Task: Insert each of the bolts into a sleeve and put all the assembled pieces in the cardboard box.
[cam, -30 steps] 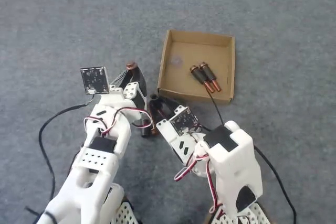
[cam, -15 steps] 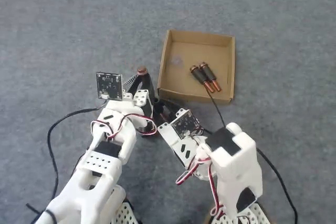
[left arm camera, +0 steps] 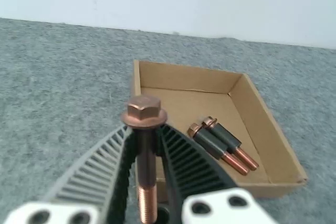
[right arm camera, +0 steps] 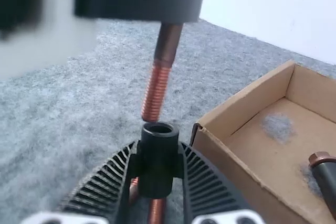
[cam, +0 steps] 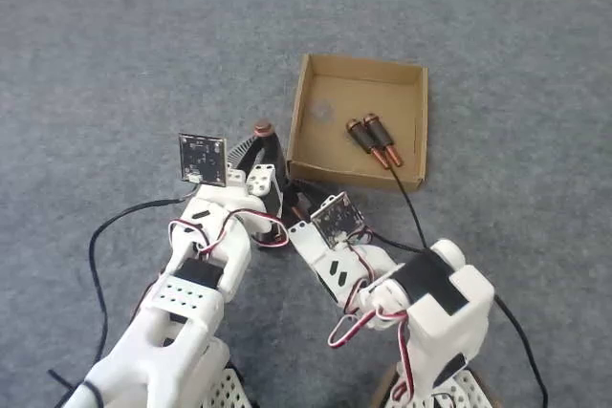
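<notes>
Step in hand: third bolt into its sleeve, mid-air, just beside the near wall of the box (cam: 361,64).

- Left gripper (left arm camera: 145,135): fingers (left arm camera: 105,166) closed on the bolt (left arm camera: 144,114) shank, hex head up, thread pointing down.
- Right gripper (right arm camera: 157,150): fingers (right arm camera: 105,182) clamped round the black sleeve (right arm camera: 157,135), bore upward.
- In the right wrist view the bolt's thread tip hangs just above the sleeve mouth. It is not yet inside, sits a shade off centre and leans slightly.
- Two assembled pieces (cam: 373,142) lie side by side in the box, on the grey bench (cam: 115,74).

Judgement: task at most about half done.

Next move calls for squaring the bolt to the bore, centring the tip, then a straight descent. Any tilt likely catches the thread on the rim. After that, one gripper releases and the other carries the piece over the wall.
</notes>
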Robot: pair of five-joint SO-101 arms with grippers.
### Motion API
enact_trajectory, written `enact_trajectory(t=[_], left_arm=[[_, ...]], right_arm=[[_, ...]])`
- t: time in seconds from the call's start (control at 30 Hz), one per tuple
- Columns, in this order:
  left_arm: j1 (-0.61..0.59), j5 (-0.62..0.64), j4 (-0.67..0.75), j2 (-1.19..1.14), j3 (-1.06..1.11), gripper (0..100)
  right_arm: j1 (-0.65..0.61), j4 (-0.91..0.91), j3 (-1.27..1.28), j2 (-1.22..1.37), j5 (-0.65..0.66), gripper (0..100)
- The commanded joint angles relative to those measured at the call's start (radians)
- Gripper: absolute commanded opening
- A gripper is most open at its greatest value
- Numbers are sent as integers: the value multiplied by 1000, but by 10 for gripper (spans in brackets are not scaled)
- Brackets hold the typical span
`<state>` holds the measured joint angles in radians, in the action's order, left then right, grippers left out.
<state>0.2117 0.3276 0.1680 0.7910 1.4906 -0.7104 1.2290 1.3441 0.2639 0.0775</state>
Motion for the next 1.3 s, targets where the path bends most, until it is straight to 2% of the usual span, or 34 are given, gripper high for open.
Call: enact_trajectory(t=[0.0, 0.5, 0.67, 0.83, 1.27], left_arm=[[8, -14, 31, 37, -19, 10], [23, -11, 31, 32, -36, 9], [31, -8, 37, -92, -110, 9], [32, 28, 101, -216, -157, 9], [18, 60, 106, -227, -159, 9]], right_arm=[[1, -18, 2, -73, -14, 6], [24, -8, 9, -82, -14, 6], [47, -18, 5, -82, -11, 6], [67, -62, -12, -82, -6, 6], [68, -79, -37, -88, -5, 6]])
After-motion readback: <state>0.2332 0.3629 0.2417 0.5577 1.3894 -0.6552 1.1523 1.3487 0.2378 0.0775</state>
